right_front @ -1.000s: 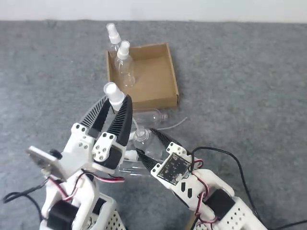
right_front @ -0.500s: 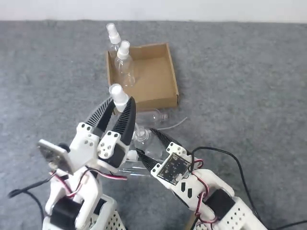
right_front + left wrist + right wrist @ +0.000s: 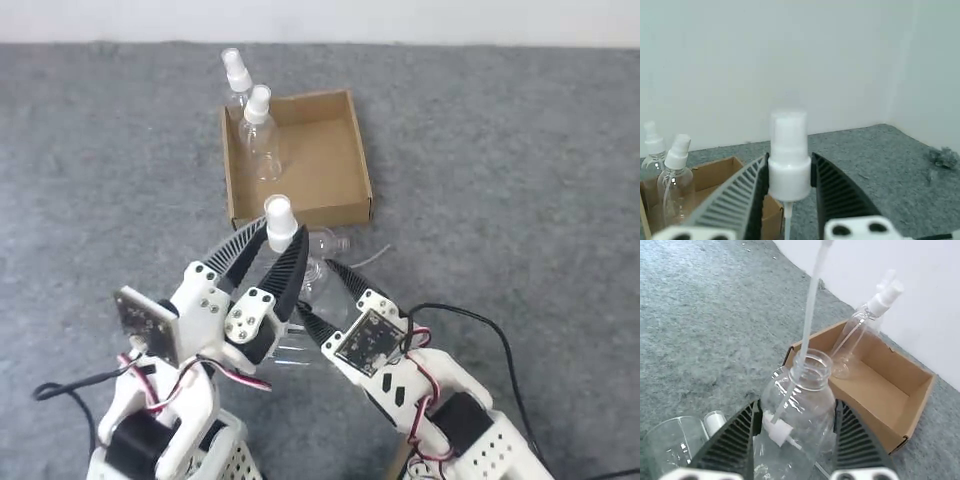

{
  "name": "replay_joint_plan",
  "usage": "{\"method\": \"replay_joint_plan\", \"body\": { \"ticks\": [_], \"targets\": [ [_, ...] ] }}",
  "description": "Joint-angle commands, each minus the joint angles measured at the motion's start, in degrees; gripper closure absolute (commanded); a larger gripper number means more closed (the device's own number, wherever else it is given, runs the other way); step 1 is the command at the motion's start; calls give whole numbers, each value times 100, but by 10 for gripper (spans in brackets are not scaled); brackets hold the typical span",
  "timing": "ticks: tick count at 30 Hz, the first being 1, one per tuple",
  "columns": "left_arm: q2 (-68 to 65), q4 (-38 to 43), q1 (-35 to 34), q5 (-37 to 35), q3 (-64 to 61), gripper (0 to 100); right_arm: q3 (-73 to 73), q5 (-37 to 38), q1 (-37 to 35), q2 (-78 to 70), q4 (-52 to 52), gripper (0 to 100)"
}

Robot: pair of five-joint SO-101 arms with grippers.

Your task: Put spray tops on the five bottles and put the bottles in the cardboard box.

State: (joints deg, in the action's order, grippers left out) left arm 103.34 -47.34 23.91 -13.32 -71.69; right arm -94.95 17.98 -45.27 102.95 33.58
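My left gripper (image 3: 281,232) (image 3: 789,161) is shut on a white spray top (image 3: 279,217) (image 3: 789,165), held upright above an open clear bottle (image 3: 312,272) (image 3: 802,395). The top's thin dip tube (image 3: 810,315) runs down through the bottle's mouth. My right gripper (image 3: 314,288) (image 3: 797,411) is shut on that bottle and holds it upright in front of the cardboard box (image 3: 325,165) (image 3: 890,390). One capped bottle (image 3: 260,135) (image 3: 672,182) (image 3: 860,327) stands in the box's far left corner. Another capped bottle (image 3: 237,78) (image 3: 651,152) stands in the box too, on its left side.
A clear uncapped bottle (image 3: 332,241) lies in front of the box. More clear bottles (image 3: 285,350) (image 3: 665,447) lie on the grey carpet (image 3: 500,180) beneath the grippers. Open carpet spreads to the left and right of the box.
My left gripper has carried the spray top to the right and nearer, over the bottle held by my right gripper. The right gripper has shifted slightly.
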Motion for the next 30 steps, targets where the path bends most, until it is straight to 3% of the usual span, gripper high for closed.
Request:
{"method": "replay_joint_plan", "body": {
  "ticks": [1,16,23,30],
  "targets": [
    [97,-26,18,53,92,986,211,18,127,101,-136,979],
    [97,-53,62,53,-163,985,220,18,127,110,-163,979],
    [97,563,62,53,-743,984,422,26,127,110,-110,979],
    [97,589,62,53,-840,984,431,53,145,110,-163,979]
  ]
}}
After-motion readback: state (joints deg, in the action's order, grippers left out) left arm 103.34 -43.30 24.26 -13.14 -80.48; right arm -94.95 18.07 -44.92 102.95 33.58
